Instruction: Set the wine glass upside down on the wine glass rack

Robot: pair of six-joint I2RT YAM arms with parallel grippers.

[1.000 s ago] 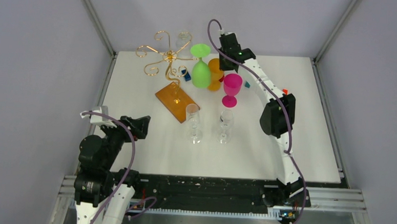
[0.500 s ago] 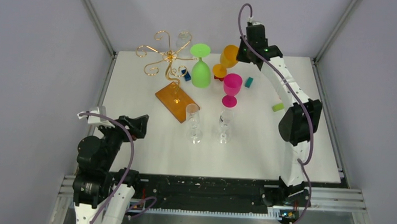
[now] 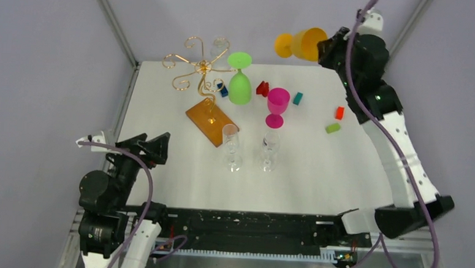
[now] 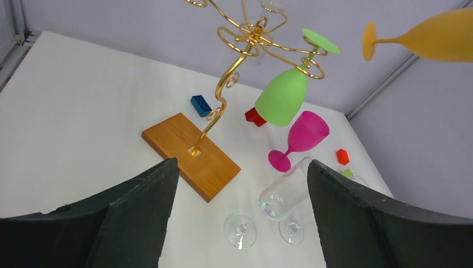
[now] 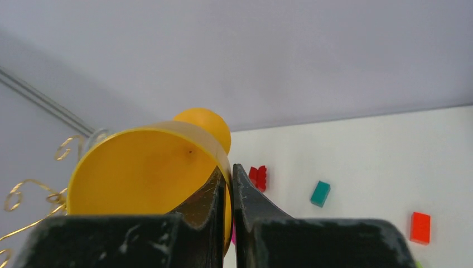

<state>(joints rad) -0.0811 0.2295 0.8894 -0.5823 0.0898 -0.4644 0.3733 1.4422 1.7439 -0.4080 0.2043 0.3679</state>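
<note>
Right fingers (image 5: 209, 229) clamped on orange glass (image 3: 301, 44) rim. Glass sideways, high over tabletop (image 3: 312, 175), right of rack (image 3: 200, 67), apart. Left fingers (image 4: 128, 218) wide apart, high at left edge.

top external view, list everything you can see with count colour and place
wine glass rack: 1, gold wire on orange-brown wooden base, far left of the table
green wine glass: 1, green, hanging upside down on the rack
hanging clear glass: 1, clear, faint, at the rack's far side
orange wine glass: 1, orange, on its side in the air, far right
pink wine glass: 1, pink, upright, table centre
clear wine glasses: 2, clear, upright, nearer than the pink one
small blocks: 5, blue, red, teal, orange-red, green, scattered on the far half
table: 1, white
left end effector: open, empty, near left
right end effector: shut on the orange glass's rim
</note>
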